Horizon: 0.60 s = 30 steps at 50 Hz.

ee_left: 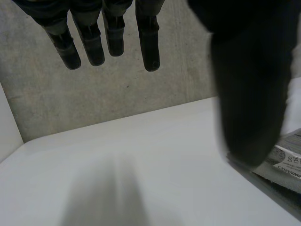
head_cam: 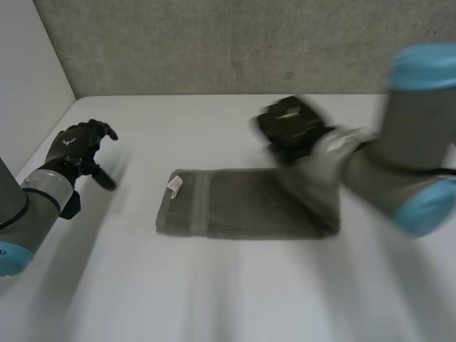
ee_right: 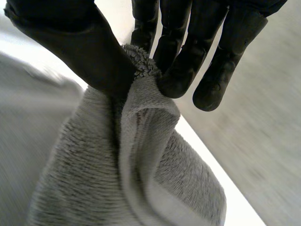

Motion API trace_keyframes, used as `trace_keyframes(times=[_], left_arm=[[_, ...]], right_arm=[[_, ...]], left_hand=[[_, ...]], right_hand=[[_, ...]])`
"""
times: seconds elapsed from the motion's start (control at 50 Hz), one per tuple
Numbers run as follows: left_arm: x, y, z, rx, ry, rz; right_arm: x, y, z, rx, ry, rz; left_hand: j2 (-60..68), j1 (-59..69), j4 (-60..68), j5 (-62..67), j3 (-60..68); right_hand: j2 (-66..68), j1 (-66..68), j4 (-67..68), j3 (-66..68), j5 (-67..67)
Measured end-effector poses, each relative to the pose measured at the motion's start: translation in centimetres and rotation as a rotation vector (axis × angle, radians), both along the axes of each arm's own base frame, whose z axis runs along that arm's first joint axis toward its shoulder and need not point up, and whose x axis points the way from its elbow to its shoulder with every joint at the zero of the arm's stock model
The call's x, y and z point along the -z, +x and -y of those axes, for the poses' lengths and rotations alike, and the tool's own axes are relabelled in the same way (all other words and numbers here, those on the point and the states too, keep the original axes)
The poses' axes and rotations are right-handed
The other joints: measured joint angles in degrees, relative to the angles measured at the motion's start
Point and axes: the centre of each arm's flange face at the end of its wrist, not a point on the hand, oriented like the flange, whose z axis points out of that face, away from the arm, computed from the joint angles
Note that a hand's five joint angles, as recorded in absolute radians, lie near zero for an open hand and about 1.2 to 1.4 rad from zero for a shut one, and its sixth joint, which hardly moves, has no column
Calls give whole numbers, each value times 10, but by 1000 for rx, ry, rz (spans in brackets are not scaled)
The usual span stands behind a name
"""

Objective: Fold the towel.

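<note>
Well to the left of the towel (head_cam: pixel 242 206), the left hand (head_cam: pixel 77 146) hangs just above the white counter (head_cam: pixel 214 299). It is released: its fingers (ee_left: pixel 113 37) reach out loosely and hold nothing. In its wrist view the thumb's tip sits close to the towel's left end.

The grey towel lies in the middle of the counter as a long, narrow rectangle, its long sides running left to right. A small white label (head_cam: pixel 174 186) sticks up at the far corner of its left end, beside a woven stripe.

At the towel's right end, the right hand (head_cam: pixel 292 128) grasps the cloth. In its wrist view the thumb (ee_right: pixel 75 42) and fingertips (ee_right: pixel 176 80) pinch a bunched fold of towel edge between them. That end rises off the counter towards the hand, while the rest of the towel lies flat. The right arm (head_cam: pixel 399 164) comes in from the right of the towel.
</note>
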Motion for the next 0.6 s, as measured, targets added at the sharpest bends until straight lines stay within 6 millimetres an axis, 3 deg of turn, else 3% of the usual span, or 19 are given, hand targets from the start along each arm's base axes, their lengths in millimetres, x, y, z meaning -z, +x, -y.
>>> trace_keyframes(times=[0.02,0.06,0.12,0.18,0.24,0.32,0.44,0.6], left_arm=[[1,0,0,0,2,1],[2,0,-1,-1,6,2],[4,0,-2,-1,14,5],[6,0,-3,1,19,6],[7,0,-5,6,23,8],[7,-7,-9,34,24,8],[8,-30,-23,135,25,6],[11,-68,-53,303,35,7]], right_arm=[[7,21,-15,-38,5,9],[23,55,-41,-92,14,10],[48,83,-63,-125,32,-14],[69,93,-71,-122,54,-54],[80,92,-70,-103,79,-89],[80,74,-55,-52,118,-119],[68,22,-29,35,173,-121],[77,-33,-26,68,221,-81]], left_hand=[[0,0,0,0,0],[0,0,0,0,0],[0,0,0,0,0],[0,0,0,0,0],[0,0,0,0,0],[0,0,0,0,0],[0,0,0,-1,0],[0,0,0,-1,0]], right_hand=[[0,0,0,-1,0],[-170,-167,-171,-169,-175],[-430,-425,-421,-422,-430],[-556,-554,-567,-571,-578],[-560,-568,-580,-578,-597],[-560,-568,-580,-578,-597],[-560,-568,-580,-578,-597],[-558,-563,-578,-577,-570]])
